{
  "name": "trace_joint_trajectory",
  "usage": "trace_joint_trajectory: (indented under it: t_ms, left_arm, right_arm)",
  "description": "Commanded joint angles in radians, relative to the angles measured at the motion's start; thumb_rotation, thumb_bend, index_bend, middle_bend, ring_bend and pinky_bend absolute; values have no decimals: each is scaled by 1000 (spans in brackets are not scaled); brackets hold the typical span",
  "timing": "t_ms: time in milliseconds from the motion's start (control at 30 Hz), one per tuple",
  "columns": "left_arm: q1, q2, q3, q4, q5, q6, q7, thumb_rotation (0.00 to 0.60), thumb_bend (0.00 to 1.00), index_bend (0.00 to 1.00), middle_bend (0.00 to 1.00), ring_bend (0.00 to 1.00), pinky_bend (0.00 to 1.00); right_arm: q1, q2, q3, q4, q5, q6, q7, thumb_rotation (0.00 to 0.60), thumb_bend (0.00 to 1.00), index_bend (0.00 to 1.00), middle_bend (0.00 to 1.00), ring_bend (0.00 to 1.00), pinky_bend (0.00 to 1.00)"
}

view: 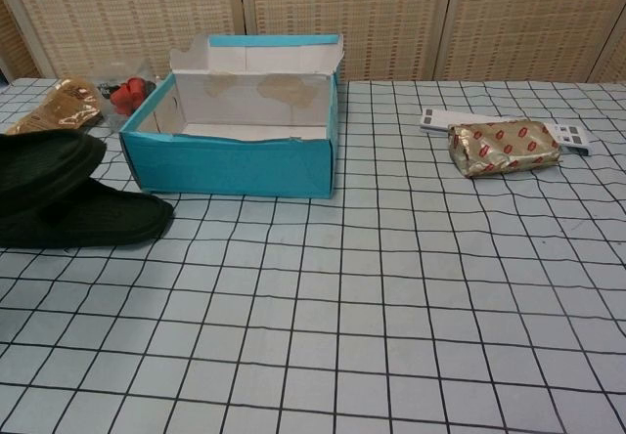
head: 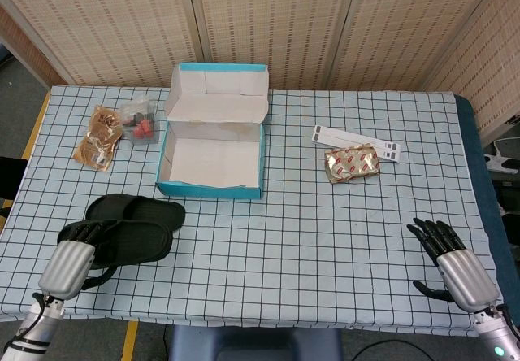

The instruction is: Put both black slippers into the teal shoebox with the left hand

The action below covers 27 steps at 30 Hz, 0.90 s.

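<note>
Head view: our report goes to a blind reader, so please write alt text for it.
The left hand holds one black slipper lifted over the other slipper, near the open, empty teal shoebox. The right hand hovers open at the checked table's near right corner.

Gold foil packet [head: 351, 165] beside white strip [head: 357, 142]; brown snack bag [head: 99, 136]
</note>
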<state>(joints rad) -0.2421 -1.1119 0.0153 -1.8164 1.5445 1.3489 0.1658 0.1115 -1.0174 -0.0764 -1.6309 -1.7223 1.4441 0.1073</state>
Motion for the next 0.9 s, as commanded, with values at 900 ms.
trace_joint_trajectory:
  t_ms: [900]
  left_arm:
    - [-793,-154,-446,290,-827,-685,-112,600,543,595,649,585,556]
  right_arm:
    - [21,-14,25,7,91,-70,-32,600,72,0,0,0,0]
